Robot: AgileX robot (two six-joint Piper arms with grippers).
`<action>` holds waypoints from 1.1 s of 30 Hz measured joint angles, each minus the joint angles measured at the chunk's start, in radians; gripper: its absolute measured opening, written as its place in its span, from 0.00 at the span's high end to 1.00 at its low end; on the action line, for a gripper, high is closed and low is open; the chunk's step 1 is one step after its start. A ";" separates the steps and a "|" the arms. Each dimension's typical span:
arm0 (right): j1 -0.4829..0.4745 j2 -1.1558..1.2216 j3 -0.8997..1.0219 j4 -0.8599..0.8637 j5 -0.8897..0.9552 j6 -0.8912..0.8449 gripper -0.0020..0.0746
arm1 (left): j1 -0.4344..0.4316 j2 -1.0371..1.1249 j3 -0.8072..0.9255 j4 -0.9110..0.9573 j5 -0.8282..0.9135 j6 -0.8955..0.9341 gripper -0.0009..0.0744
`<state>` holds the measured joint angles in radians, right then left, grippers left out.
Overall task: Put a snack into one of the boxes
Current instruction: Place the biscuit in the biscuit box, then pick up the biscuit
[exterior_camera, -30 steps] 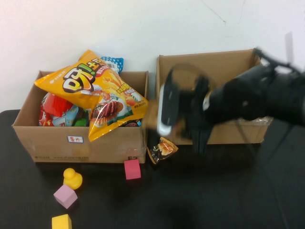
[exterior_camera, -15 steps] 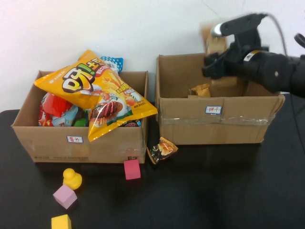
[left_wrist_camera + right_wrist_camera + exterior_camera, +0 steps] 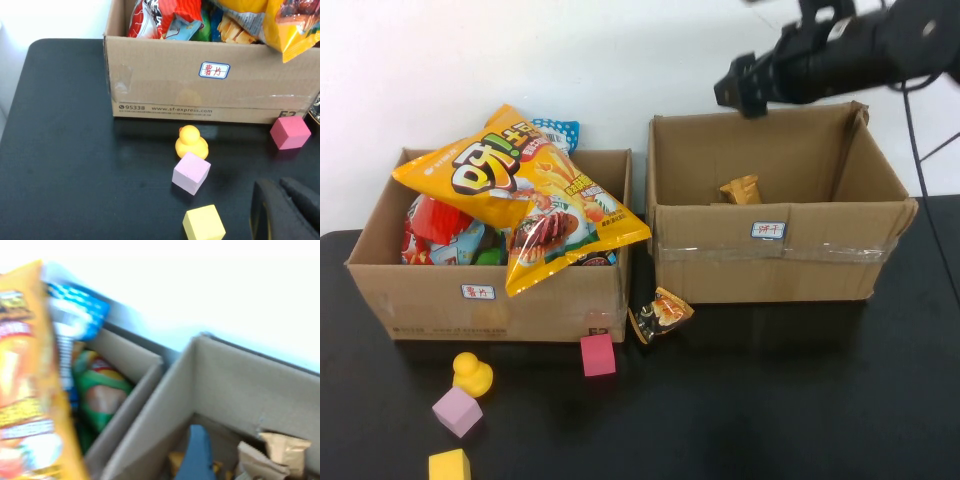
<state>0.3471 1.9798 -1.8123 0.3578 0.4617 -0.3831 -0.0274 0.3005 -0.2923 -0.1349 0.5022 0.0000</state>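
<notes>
Black table (image 3: pixel 770 400) against a white wall. Right gripper (image 3: pixel 745 88) at one o'clock, above the back wall of the open brown cardboard box (image 3: pixel 770 262); finger opening impossible to tell. Tan paper snack packet (image 3: pixel 741 190) lying inside that box. Left gripper (image 3: pixel 285 212) well above the table, facing the yellow rubber duck (image 3: pixel 191 142); spread unreadable. Risk: arm clipping the box's back wall and shoving it.

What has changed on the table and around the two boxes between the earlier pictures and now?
The right pincer swung from low in front of the boxes up above the right box's back wall. A tan snack now lies inside that box. The left pincer hovers over the table. The full left box, small packet, duck and blocks stayed put.
</notes>
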 joint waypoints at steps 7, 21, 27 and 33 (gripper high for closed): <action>0.000 -0.086 0.014 0.081 0.157 0.014 0.27 | 0.000 0.000 0.000 0.000 0.000 0.000 0.99; 0.171 -0.301 0.718 0.356 -0.311 -0.032 0.27 | 0.000 0.000 0.000 -0.004 0.000 0.000 0.99; 0.265 -0.261 0.882 0.573 -0.506 -0.032 0.27 | 0.000 0.000 0.000 -0.006 -0.003 0.000 0.99; 0.268 -0.123 0.852 0.608 -0.567 -0.032 0.27 | 0.000 0.000 0.000 -0.010 -0.014 0.000 0.99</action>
<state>0.6147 1.8572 -0.9603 0.9657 -0.1052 -0.4154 -0.0274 0.3005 -0.2923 -0.1448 0.4878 0.0000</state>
